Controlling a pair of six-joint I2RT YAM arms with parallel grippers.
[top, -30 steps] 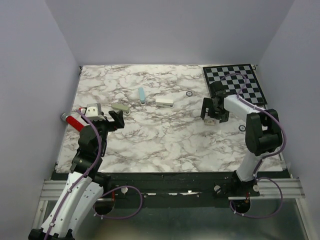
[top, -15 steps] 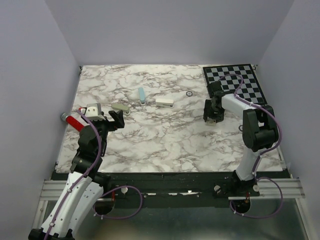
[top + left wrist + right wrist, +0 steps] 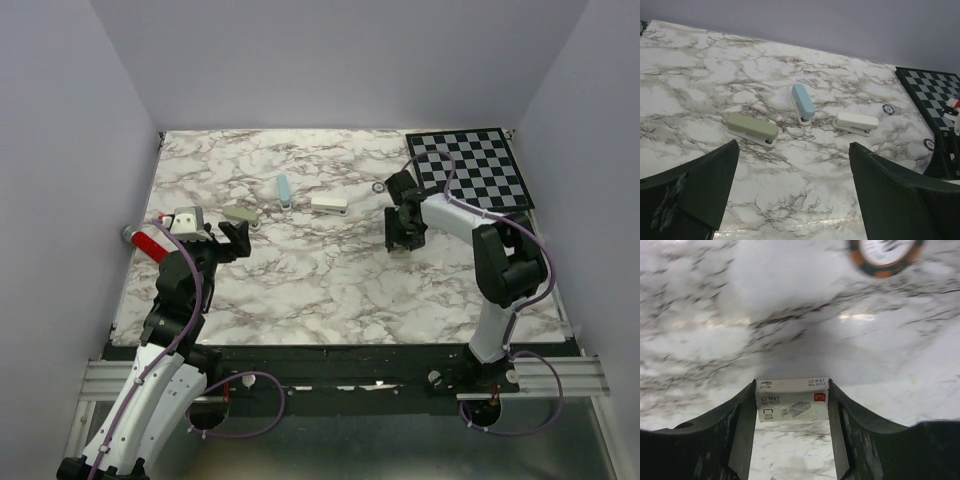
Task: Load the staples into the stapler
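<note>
Clock bearings are taken from the overhead view, with the far edge of the desk (image 3: 300,290) at twelve.

Right pincer (image 3: 398,238) stood at about three o'clock of desk centre. In its wrist view the right pincer (image 3: 791,390) was pinching a small white box (image 3: 792,400) printed with a staple-strip picture, both fingers (image 3: 742,430) flush against the box sides. Whether the box rested on the marble or was lifted could not be told.

Left pincer (image 3: 232,238) hung at nine o'clock, spread wide and gripping nothing.

Three staplers lay on the marble, apart from one another and from both pincers: a green stapler (image 3: 240,214) at ten o'clock, a blue stapler (image 3: 284,190) at eleven and a white stapler (image 3: 329,204) near twelve.

A small ringed disc (image 3: 378,187) lay at eleven o'clock of the right pincer. A checkerboard (image 3: 470,168) occupied the two o'clock corner.

The loose staples could not be made out in any view.
</note>
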